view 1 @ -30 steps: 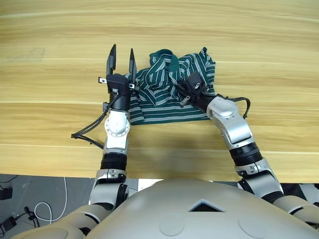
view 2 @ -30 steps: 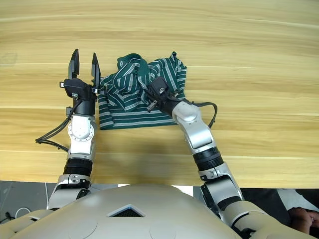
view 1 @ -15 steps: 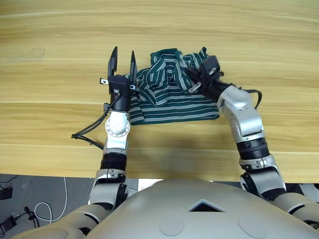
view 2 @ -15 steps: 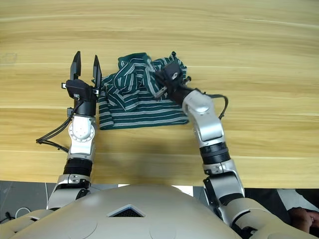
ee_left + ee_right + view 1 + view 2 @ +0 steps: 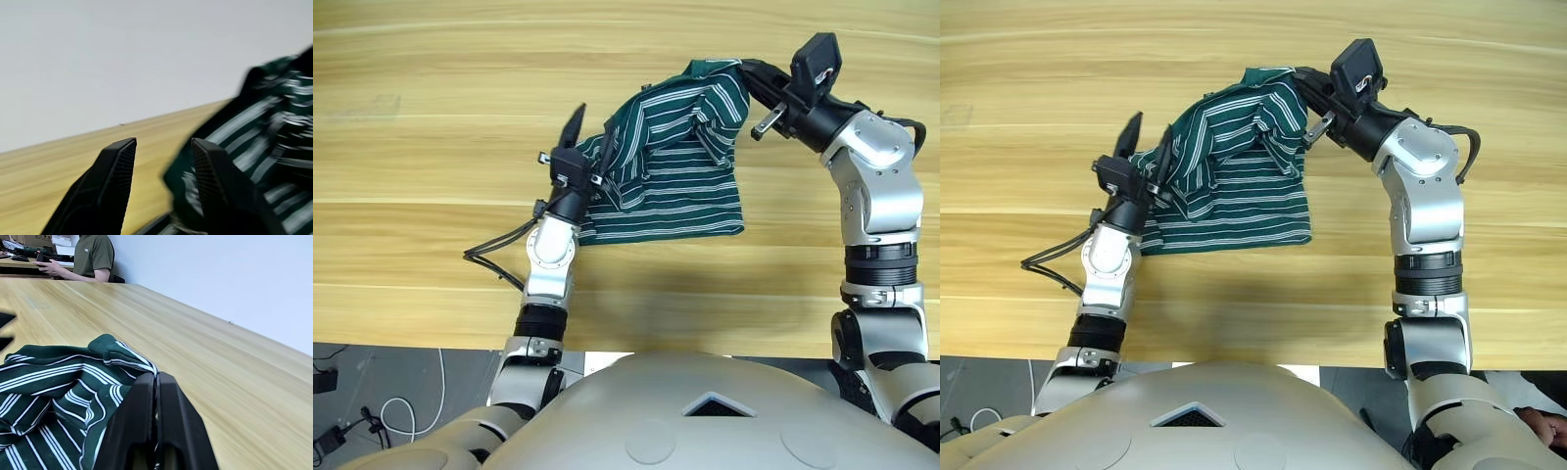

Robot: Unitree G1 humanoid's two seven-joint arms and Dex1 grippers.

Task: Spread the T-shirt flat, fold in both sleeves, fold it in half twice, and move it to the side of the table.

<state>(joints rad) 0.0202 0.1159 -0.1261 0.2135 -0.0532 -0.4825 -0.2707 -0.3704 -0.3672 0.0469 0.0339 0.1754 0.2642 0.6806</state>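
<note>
Black fingers [image 5: 115,181] of the left gripper [image 5: 590,135] stand apart with a moderate gap at the shirt's 9 o'clock edge, tips aimed toward 1 o'clock; striped cloth bunches against one finger, and nothing is pinched between the tips. The T-shirt [image 5: 675,166] is dark green with thin white stripes, rumpled and partly bunched near the middle of the wooden table [image 5: 431,59]. Its long axis runs from 7 o'clock up to 1 o'clock. The near hem lies flat on the wood, while the far corner is drawn up off the table into a peak pointing at 1 o'clock. At that peak the right gripper [image 5: 746,72] has its fingers pressed together on a fold of the cloth.
</note>
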